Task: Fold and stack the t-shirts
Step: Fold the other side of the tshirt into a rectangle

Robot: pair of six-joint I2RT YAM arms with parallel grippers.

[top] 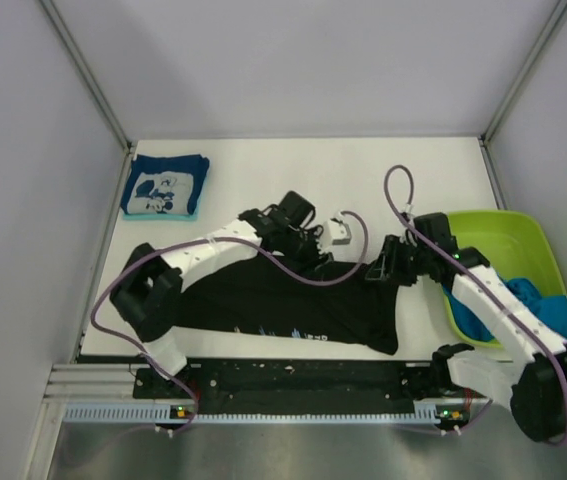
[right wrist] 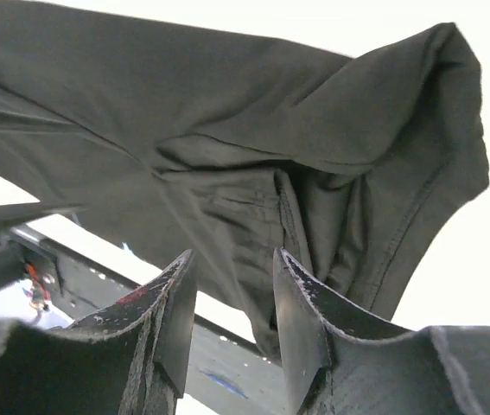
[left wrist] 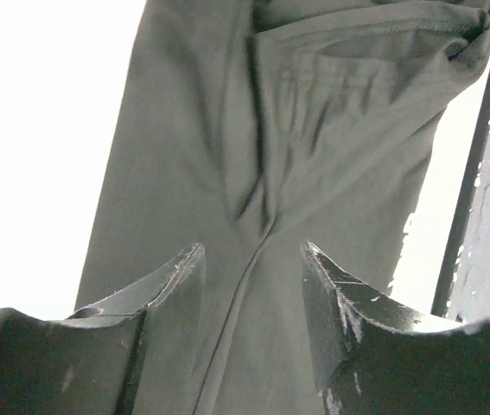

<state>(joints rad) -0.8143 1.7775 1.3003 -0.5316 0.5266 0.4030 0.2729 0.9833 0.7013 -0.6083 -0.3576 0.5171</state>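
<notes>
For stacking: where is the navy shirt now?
In the top view, the navy shirt lies at the table's far left corner, apart from the black shirt.

The black t-shirt (top: 293,305) lies spread and wrinkled across the lower middle of the overhead view, with small pale print near its lower edge. A navy t-shirt (top: 166,186) sits folded square at upper left, white cartoon graphic facing up. Bright blue shirts (top: 538,300) are bunched inside the green tub (top: 503,220) at right.

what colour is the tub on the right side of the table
Lime green; the tub shows best in the top external view.
</notes>
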